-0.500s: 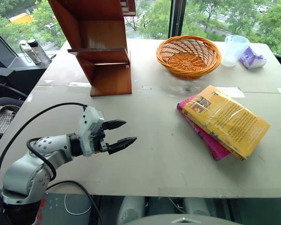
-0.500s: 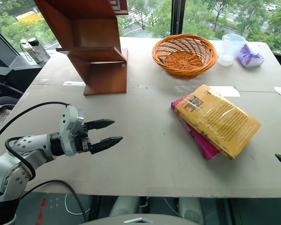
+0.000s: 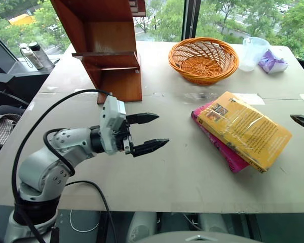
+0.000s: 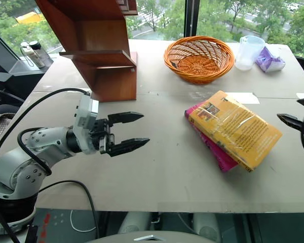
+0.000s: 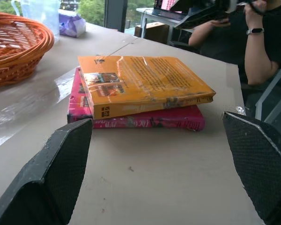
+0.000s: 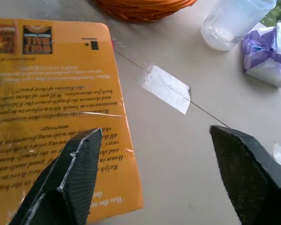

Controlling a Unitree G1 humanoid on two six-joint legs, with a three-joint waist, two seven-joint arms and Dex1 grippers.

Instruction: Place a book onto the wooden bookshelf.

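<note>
Yellow-orange book [image 3: 248, 130] with dark text lines; pink book [image 3: 228, 152] beneath; reddish-brown bookshelf [image 3: 109, 50]; orange woven basket [image 3: 203, 59]; 2 black-fingered grippers.

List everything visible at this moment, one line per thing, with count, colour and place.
book: 1, yellow-orange, lying on the pink book, right of table
pink book: 1, bright pink, under the yellow-orange one
wooden bookshelf: 1, reddish-brown, far left of table
wicker basket: 1, orange, far middle of table
plastic jug: 1, clear, right of the basket
purple packet: 1, purple and white, beside the jug
bottles: 2, pale and dark, on the ledge left of the table
table: 1, grey
person's arms: 2, beyond the table's right side
left gripper: 1, black fingers open, facing the books
right gripper: 1, black fingers open, at the table's right edge
</note>
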